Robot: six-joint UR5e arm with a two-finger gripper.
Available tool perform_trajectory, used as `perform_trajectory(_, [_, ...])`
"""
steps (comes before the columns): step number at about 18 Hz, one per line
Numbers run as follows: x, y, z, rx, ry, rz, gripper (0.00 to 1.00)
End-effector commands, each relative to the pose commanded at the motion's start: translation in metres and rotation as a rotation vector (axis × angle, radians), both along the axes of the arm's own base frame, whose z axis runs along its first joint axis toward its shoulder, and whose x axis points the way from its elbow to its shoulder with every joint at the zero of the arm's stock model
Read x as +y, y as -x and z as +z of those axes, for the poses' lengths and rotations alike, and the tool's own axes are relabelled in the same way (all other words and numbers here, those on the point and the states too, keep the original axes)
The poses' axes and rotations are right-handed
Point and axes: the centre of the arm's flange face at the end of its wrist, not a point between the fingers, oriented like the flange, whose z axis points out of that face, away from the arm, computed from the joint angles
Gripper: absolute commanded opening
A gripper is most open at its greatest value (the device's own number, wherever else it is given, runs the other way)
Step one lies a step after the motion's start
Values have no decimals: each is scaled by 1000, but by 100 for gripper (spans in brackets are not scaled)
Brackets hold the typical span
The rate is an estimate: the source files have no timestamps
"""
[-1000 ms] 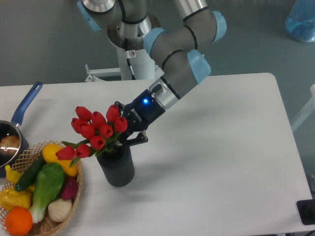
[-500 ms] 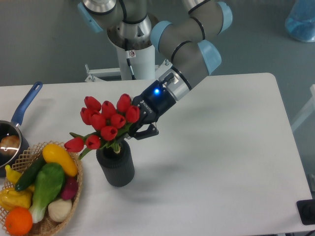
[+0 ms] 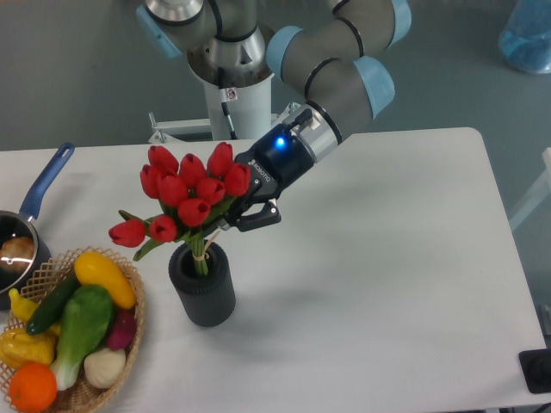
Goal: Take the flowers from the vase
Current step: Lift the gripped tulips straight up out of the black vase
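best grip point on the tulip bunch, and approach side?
Grip the flowers on the bundled stems just under the buds, above the vase mouth, coming from the right as the gripper does: the stems are narrow and tied, while the buds splay wide.

The vase (image 3: 202,292) stands near the table's (image 3: 387,258) front left. The flowers (image 3: 185,198) rise above it, stems reaching into its mouth. The gripper (image 3: 234,215) is just right of them. Left lies the basket (image 3: 129,344), the saucepan (image 3: 26,232) beyond it.

Grey arm, light-blue joint caps, black claw (image 3: 239,217) (blue light glowing).
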Motion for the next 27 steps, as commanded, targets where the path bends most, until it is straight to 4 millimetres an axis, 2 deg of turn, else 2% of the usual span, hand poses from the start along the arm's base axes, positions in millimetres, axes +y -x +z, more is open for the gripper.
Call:
perform_trajectory(4, [-4, -5, 18, -19, -29, 2, 32])
perform_trajectory(11, [-26, -3, 51, -12, -28, 54, 32])
perform_trajectory(23, [-43, -10, 82, -21, -32, 89, 30])
perform_trajectory(27, [-49, -1, 85, -26, -31, 111, 28])
